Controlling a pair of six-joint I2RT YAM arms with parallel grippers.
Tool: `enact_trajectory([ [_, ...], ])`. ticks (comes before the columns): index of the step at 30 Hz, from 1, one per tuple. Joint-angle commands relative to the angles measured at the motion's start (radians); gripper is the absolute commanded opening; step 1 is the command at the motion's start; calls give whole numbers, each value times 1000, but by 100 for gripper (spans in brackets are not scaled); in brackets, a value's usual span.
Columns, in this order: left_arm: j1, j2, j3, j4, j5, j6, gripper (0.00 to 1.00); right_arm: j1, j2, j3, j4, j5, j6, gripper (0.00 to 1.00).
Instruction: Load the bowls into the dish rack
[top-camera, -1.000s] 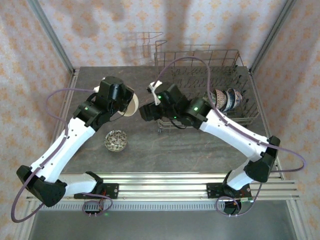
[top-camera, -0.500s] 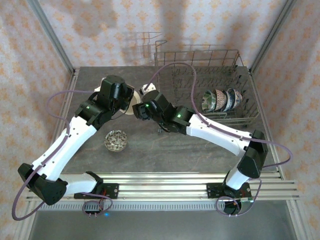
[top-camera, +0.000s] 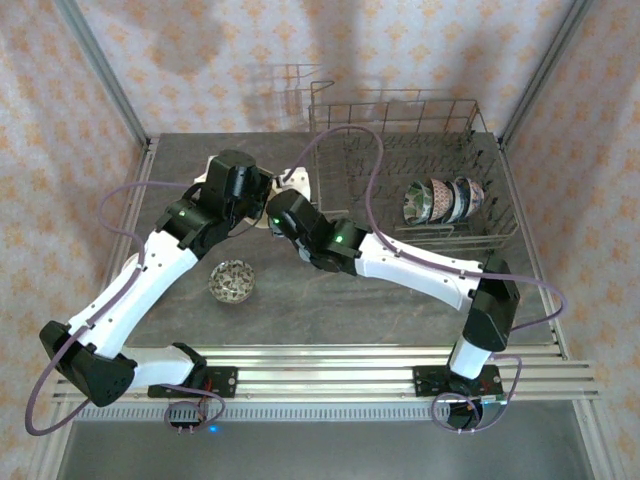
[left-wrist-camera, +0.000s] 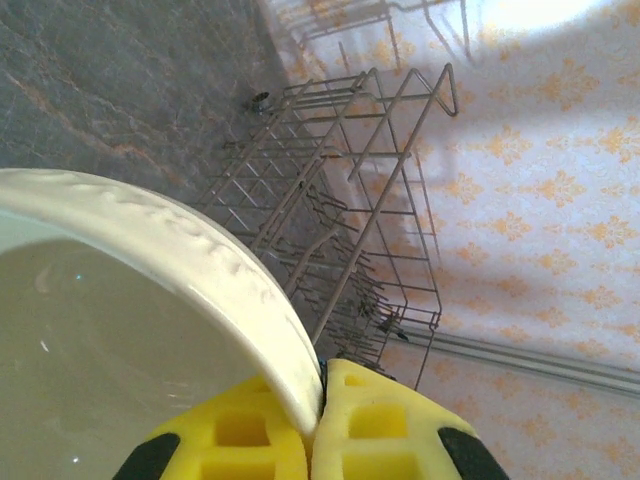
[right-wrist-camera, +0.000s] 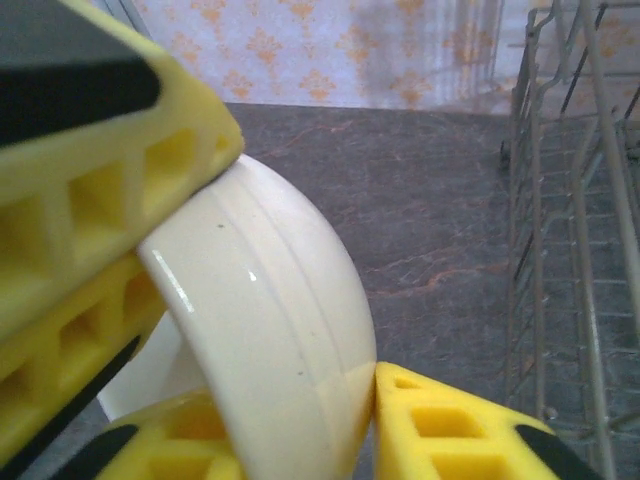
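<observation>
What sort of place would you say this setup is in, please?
Probably a lab test cell dressed as a kitchen: a dark stone-look tabletop, a large grey wire dish rack holding patterned ceramic bowls, and orange-patterned wallpaper panels in bare metal framing.

Dark grey marbled table (top-camera: 350, 305), wire dish rack (top-camera: 440, 150) far right, patterned bowl (top-camera: 232, 281) near left

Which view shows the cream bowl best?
Right wrist: cream bowl close up, outer wall and rim, held by left gripper, right gripper closing on it. Left wrist shows rim and inside; top external, just a sliver.
</observation>
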Motion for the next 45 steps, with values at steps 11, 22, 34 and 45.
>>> enact_trajectory([
  [11, -22, -19, 14, 110, 2, 60, 21, 5, -25, 63, -23, 132, 39, 1],
  [22, -7, -14, 33, 146, 53, 177, 62, -8, 3, 103, -34, 270, 14, 0],
  [34, 136, 40, 91, 247, 365, 420, 86, -191, 222, 420, -320, 155, 141, 0],
  [45, 376, 160, 160, 286, 663, 469, 87, -237, 417, 786, -543, 269, 116, 0],
])
